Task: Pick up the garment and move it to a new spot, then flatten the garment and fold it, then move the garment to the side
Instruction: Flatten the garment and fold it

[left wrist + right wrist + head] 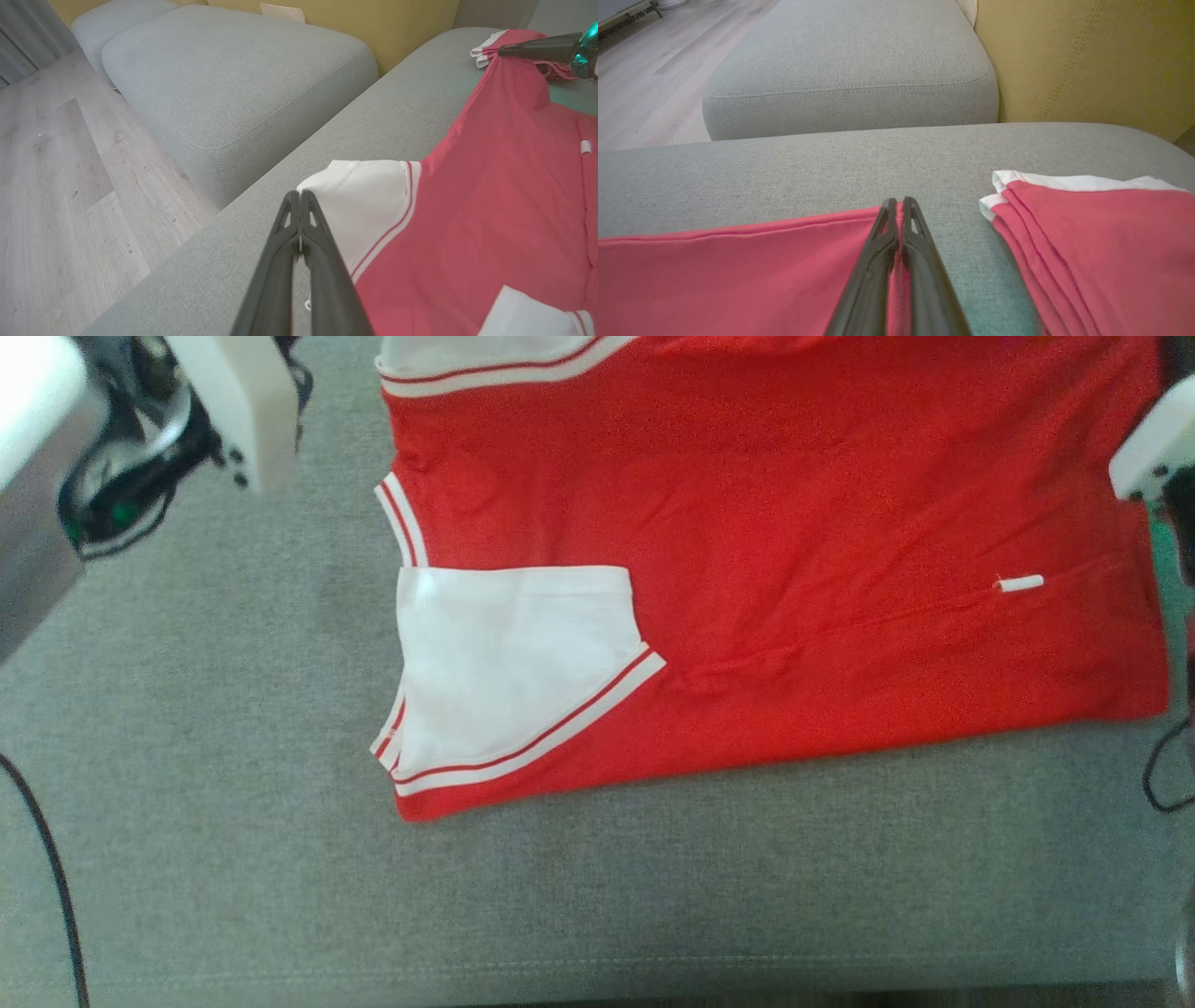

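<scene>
The garment [794, 569] is a red shirt with white, red-striped sleeves, lying spread on a grey sofa cushion [597, 896]. One white sleeve [504, 663] is folded over its front. In the left wrist view my left gripper [299, 193] is shut, its tips pinching the corner of the other white sleeve [364, 205]. My right gripper [900, 201] is shut on the garment's red edge [714, 280], with fabric showing between the fingers. The left wrist view also shows the right gripper [502, 50] holding that red corner slightly raised. A separate, folded red-and-white garment [1087, 233] lies to its right.
A second grey cushion [224, 84] stands beyond a gap, with a yellow backrest [1087, 60] behind. Wood floor [56, 186] lies off the cushion's edge. A black cable [56, 877] hangs at the near left. Pale forearms sit at the upper left [233, 411] and right edge [1153, 448].
</scene>
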